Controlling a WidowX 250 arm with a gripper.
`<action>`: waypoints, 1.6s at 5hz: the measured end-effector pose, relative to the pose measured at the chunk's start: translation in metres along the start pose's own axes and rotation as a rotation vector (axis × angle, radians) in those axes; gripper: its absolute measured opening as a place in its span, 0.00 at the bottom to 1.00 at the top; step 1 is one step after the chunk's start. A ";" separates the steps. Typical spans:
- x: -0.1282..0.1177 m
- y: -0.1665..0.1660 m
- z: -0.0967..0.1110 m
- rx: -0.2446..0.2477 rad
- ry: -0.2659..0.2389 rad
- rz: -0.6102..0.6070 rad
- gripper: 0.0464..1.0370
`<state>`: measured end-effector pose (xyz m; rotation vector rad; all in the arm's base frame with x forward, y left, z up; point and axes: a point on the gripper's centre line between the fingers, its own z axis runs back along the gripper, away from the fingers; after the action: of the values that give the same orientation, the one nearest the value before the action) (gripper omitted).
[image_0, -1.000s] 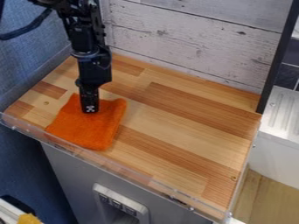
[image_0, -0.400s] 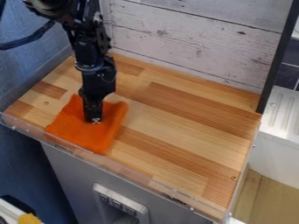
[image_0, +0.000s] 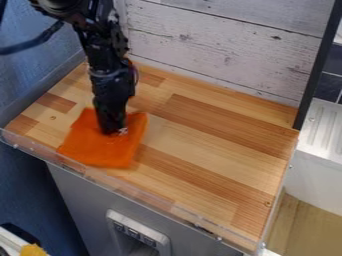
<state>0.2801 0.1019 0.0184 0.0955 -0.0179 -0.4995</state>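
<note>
Orange and soft-looking, the cloth (image_0: 100, 152) lies spread on the left part of the wooden table (image_0: 214, 145), near its front edge; from where I stand the black gripper (image_0: 115, 131) points down at the upper part of it, its tip seeming to meet the fabric; how far it is open I can't tell, nor whether it has a pinch of cloth or merely rests there; the black arm (image_0: 100, 52) comes down from the upper left, a dark cable (image_0: 33, 46) looping beside it. Whitewashed boards (image_0: 220, 50) stand along the back of the table; a blue panel (image_0: 30, 70) rises on the left; a clear strip (image_0: 157, 199) runs along the front edge, above a grey cabinet front (image_0: 83, 205); off to the right, past a dark upright post (image_0: 312, 75), sits a white ridged surface (image_0: 324, 131).
</note>
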 end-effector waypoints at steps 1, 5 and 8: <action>0.009 0.006 0.008 -0.001 -0.028 0.129 0.02; 0.034 0.034 0.017 -0.121 -0.013 0.471 0.02; 0.048 0.023 0.020 -0.120 0.025 0.535 0.04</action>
<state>0.3328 0.0973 0.0403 -0.0225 0.0111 0.0354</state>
